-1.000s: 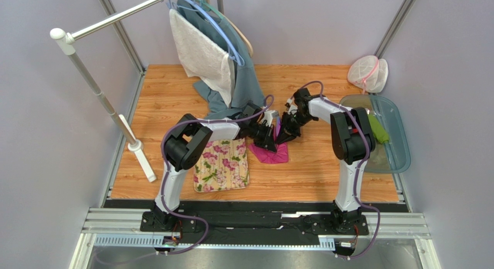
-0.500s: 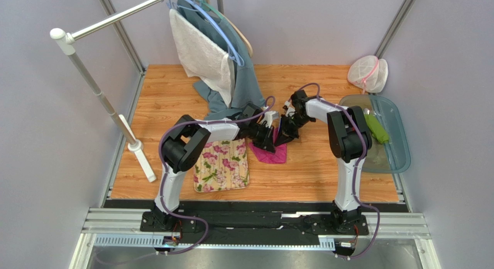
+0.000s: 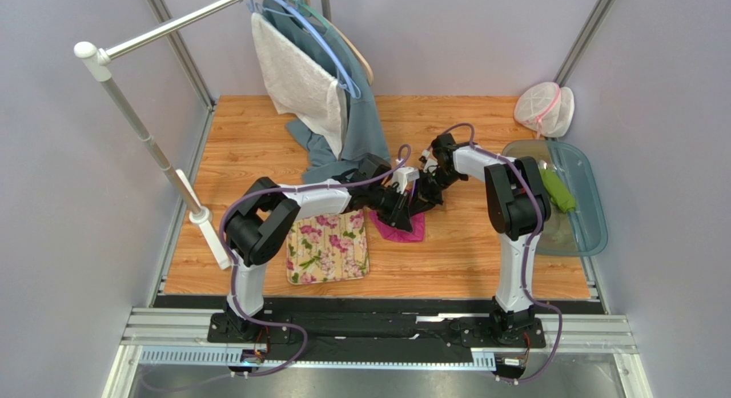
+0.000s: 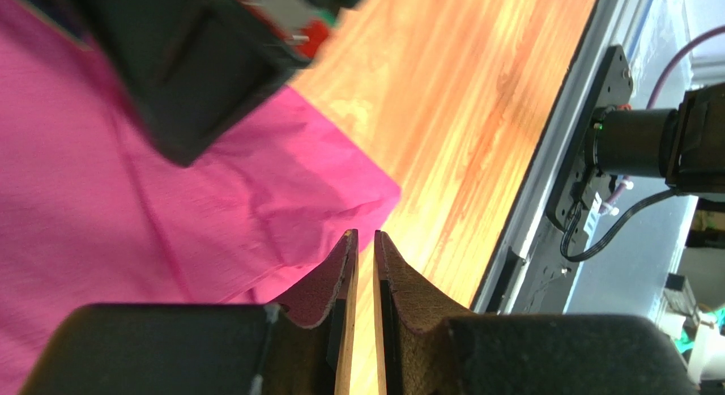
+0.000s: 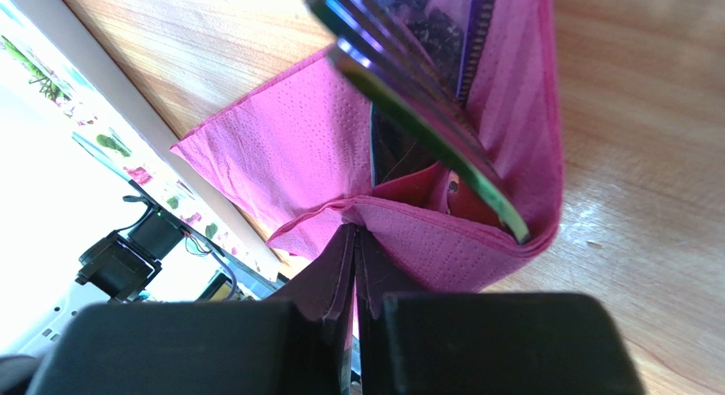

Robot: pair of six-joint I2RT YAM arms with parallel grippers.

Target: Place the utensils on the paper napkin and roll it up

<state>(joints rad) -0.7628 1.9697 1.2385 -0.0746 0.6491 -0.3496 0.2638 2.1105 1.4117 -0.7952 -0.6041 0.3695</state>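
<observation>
Flowered mat (image 3: 328, 244) lies on the desk (image 3: 463, 252), touching the left edge of the paper napkin (image 3: 405, 229). Left pincer (image 4: 363, 235): jaws slightly apart, empty, parted since the earlier frame. Right pincer (image 5: 355, 233): clamped on the napkin fold enclosing the utensils (image 5: 421, 114). Far right, the clear tray (image 3: 592, 233) holds a green item (image 3: 559, 191).

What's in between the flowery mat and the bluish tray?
The pink napkin, beside the flowery mat, then wooden tabletop and the right arm before the tray. The top view shows it.

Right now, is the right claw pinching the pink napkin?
Yes, the right claw is shut on a raised fold of the paper napkin.
</observation>
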